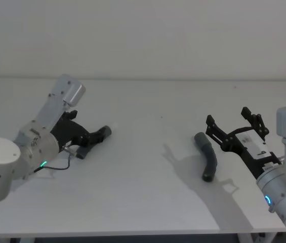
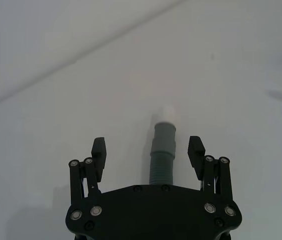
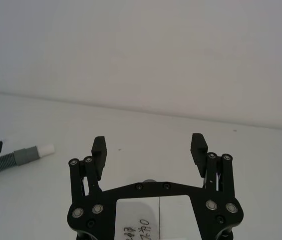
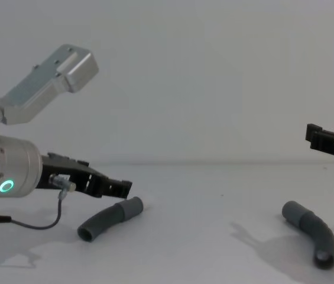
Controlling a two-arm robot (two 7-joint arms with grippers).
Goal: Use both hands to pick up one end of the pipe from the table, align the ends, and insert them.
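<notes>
left gripper (image 2: pixel 148 150) is hanging low over the left hose piece (image 2: pixel 160 167), fingers spread wide on either side of the ribbed part behind its grey cuff (image 2: pixel 163 137) and white tip (image 2: pixel 167 112), not clamping. right gripper (image 1: pixel 229 117) is hovering wide open above the table (image 1: pixel 143 197), beside the other bent hose piece (image 1: pixel 209 159), which is lying flat.

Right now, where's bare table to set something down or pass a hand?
Free: the wide middle of the table between the left hose piece and right hose piece, plus the far strip behind both. Crowded: the left side, where the left gripper sits open over its piece, and the right, where the right gripper hovers open above its piece.
</notes>
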